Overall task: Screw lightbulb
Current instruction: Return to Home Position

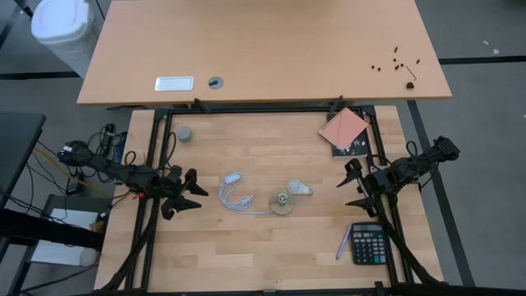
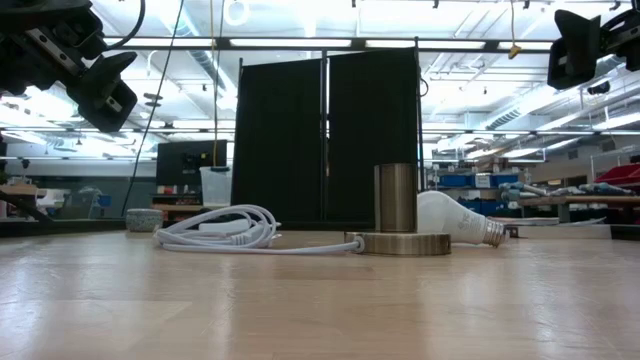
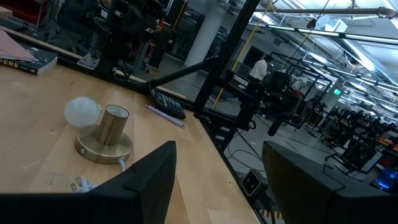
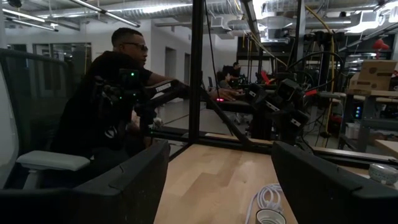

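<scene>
Both grippers hang spread open and empty, left gripper (image 1: 195, 190) and right gripper (image 1: 350, 187) well apart. Between them the lightbulb (image 1: 299, 189) lies on its side on the tabletop (image 1: 246, 247), right beside the brass lamp base (image 1: 281, 202). Probably light, slick and fragile, so I'd grab the fat end gently.

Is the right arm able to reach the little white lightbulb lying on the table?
Probably yes. The small white pear-shaped lightbulb lies beside the round gold lamp base, on the side facing the open right gripper, with only bare wooden table between them.
</scene>
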